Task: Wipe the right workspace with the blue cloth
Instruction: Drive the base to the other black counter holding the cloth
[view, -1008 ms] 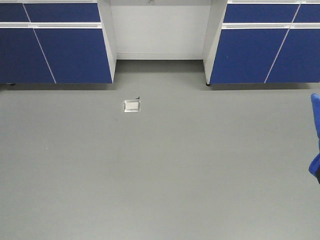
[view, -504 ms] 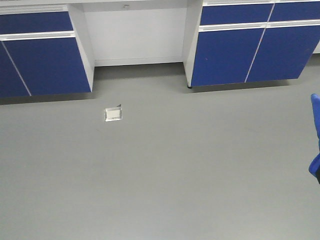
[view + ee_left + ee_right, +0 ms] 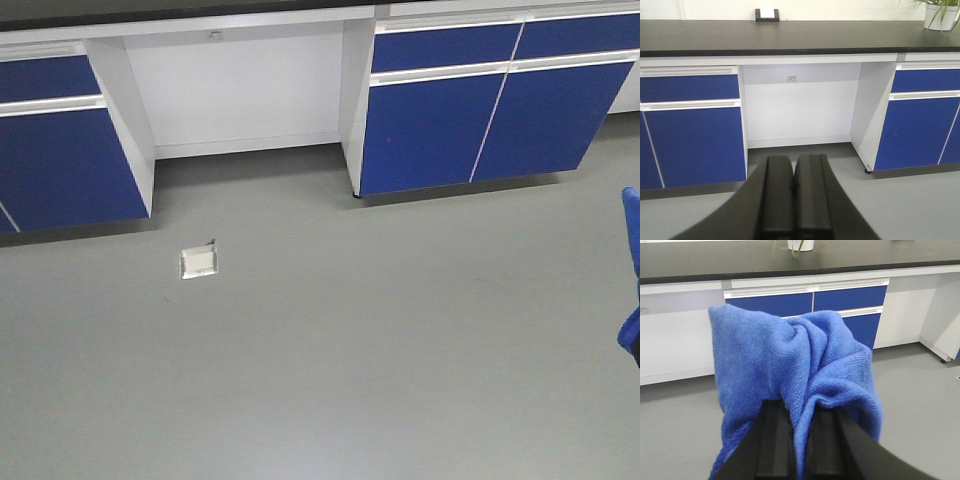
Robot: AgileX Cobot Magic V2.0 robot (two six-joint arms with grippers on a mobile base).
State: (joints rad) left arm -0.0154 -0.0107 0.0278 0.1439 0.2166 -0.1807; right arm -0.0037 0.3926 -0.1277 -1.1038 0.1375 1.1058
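Observation:
The blue cloth (image 3: 790,360) hangs bunched over my right gripper (image 3: 799,412), which is shut on a fold of it, held in the air above the grey floor. An edge of the cloth (image 3: 630,270) also shows at the right border of the front view. The right workspace (image 3: 800,35) is a black benchtop across the top of the left wrist view, with a small black-framed white socket box (image 3: 766,15) at its back. It stands well ahead of both grippers. My left gripper (image 3: 793,162) is shut with nothing in it, pointing at the bench's knee gap.
Blue cabinet doors (image 3: 440,120) and a white knee recess (image 3: 240,90) run under the bench. A small metal box (image 3: 200,262) is set in the grey floor. A white plant pot (image 3: 940,14) stands on the benchtop at the right, also the pot (image 3: 800,244).
In the front view the cabinets and the floor box have slid left and down and the benchtop edge has come into view. The cloth at the right edge holds its place.

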